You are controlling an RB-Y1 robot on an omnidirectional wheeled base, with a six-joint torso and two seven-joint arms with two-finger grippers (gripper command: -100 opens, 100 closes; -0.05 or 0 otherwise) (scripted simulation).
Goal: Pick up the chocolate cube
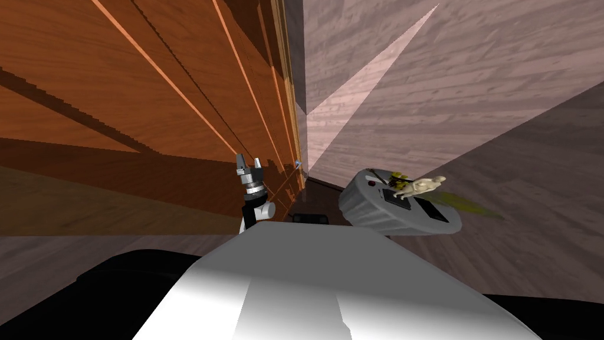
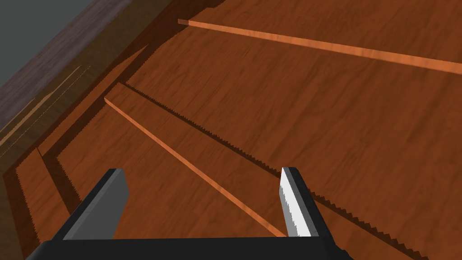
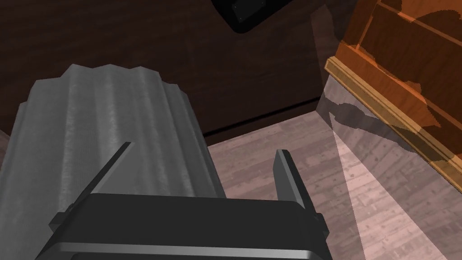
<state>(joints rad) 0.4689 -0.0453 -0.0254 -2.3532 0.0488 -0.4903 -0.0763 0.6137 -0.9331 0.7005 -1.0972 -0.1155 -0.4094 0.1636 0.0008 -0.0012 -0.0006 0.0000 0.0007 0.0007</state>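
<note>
My left gripper (image 1: 248,160) is raised in front of a brown wooden panelled furniture front (image 1: 147,100); its fingers stand open with nothing between them, and in the left wrist view the left gripper (image 2: 201,174) faces those wooden panels (image 2: 293,104). My right gripper (image 3: 205,149) is open and empty, right beside a table draped with a grey cloth. Seen from the head, the draped table (image 1: 365,206) carries a beige figure (image 1: 426,185), yellowish bits (image 1: 400,177) and dark square shapes (image 1: 391,196) on top. I cannot tell which of these is the chocolate cube.
Pale wood-look floor (image 1: 448,100) stretches to the right of the furniture, with a bright wedge of light across it. The furniture's light base trim (image 3: 383,104) runs near the right gripper. A dark wall (image 3: 135,36) stands behind the draped table.
</note>
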